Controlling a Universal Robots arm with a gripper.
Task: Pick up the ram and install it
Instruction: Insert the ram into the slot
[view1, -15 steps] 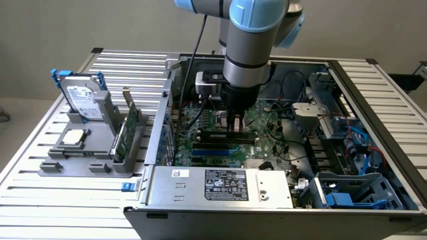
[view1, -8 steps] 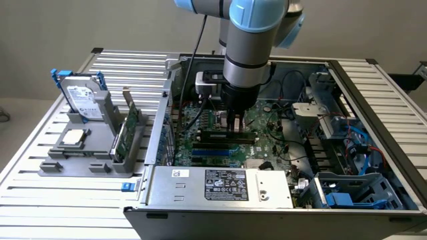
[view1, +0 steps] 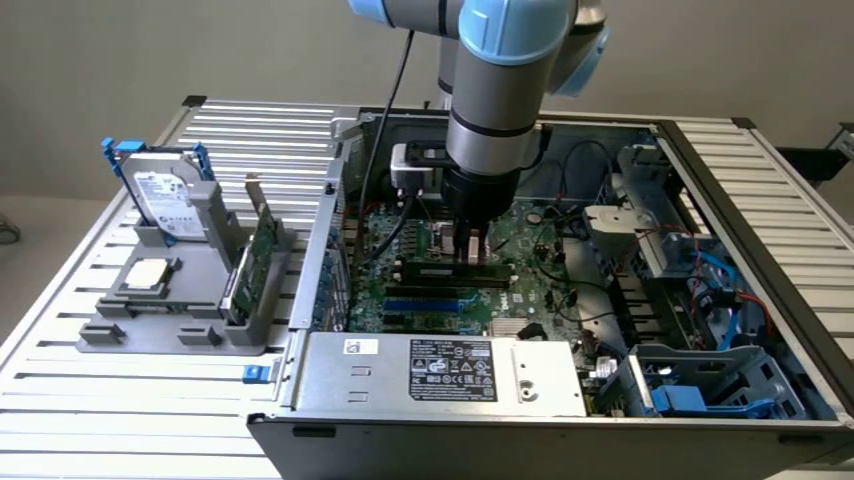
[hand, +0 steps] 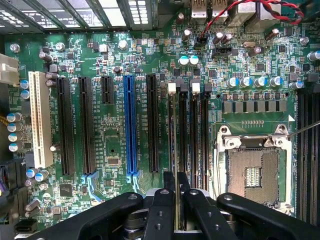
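Note:
My gripper (view1: 467, 248) reaches down into the open computer case (view1: 747, 250), over the motherboard (view1: 534, 290). Its black fingers (hand: 161, 205) are shut on the ram (hand: 176, 165), which the wrist view shows edge-on as a thin strip running away from the fingers. The ram lines up with the first of the black memory slots (hand: 192, 130), the one with a white latch (hand: 172, 88) at its far end. From the exterior view, the ram (view1: 447, 268) is a dark stick lying low across the board under the fingers. Whether it is seated in the slot I cannot tell.
A CPU socket (hand: 252, 170) sits beside the memory slots, and a blue expansion slot (hand: 131, 125) with black ones on the other side. At the exterior view's left, a grey holder (view1: 160, 320) carries a hard drive (view1: 167, 200) and a green expansion card (view1: 260, 262). The power supply (view1: 441, 372) fills the case's near side.

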